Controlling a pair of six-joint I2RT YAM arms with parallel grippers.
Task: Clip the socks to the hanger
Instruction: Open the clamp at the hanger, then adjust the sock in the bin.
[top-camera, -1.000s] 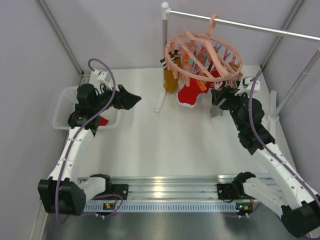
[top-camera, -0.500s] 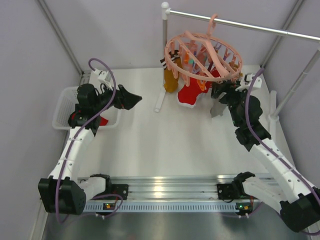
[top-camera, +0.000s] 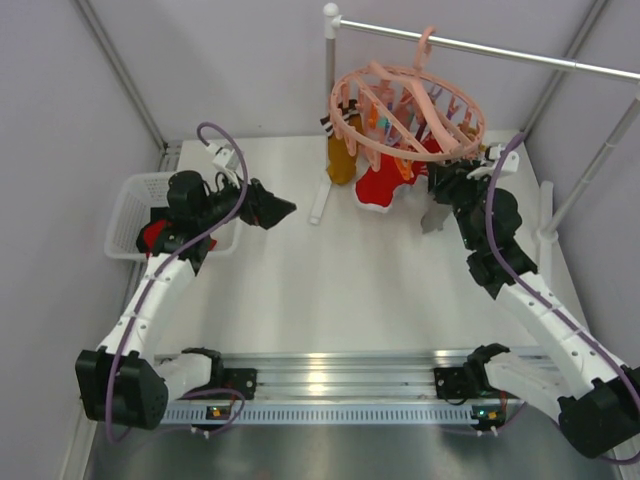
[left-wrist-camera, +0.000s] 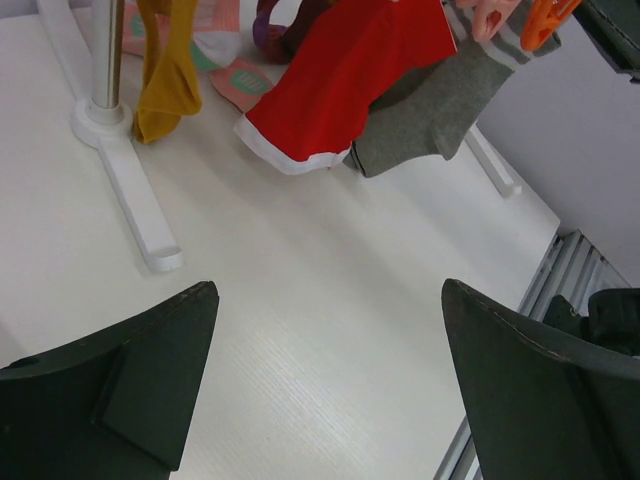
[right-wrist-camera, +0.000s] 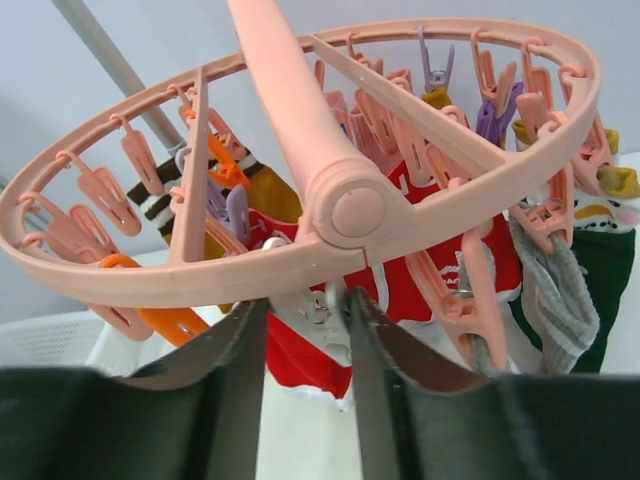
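The salmon-pink hanger (top-camera: 405, 110) hangs from a metal rod at the back right. A red sock (top-camera: 378, 190), a mustard sock (top-camera: 342, 160) and a grey sock (top-camera: 436, 214) hang clipped to it. Another red sock (top-camera: 152, 235) lies in the white basket (top-camera: 125, 200). My left gripper (top-camera: 278, 210) is open and empty above the table, left of the hanger; its wrist view (left-wrist-camera: 330, 290) shows the red sock (left-wrist-camera: 340, 80) and grey sock (left-wrist-camera: 430, 110) ahead. My right gripper (top-camera: 440, 190) sits under the hanger's near rim (right-wrist-camera: 330, 215), jaws (right-wrist-camera: 308, 300) closed on a grey clip (right-wrist-camera: 318, 305).
The rod's white stand pole (top-camera: 329, 100) and its foot (left-wrist-camera: 130, 200) stand left of the hanger. A second stand is at the far right (top-camera: 590, 170). The aluminium rail (top-camera: 330, 385) with the arm bases runs along the near edge.
My left arm has moved slightly right, still over the basket, partly covering the red sock in it. My right gripper has risen slightly toward the hanger's rim.
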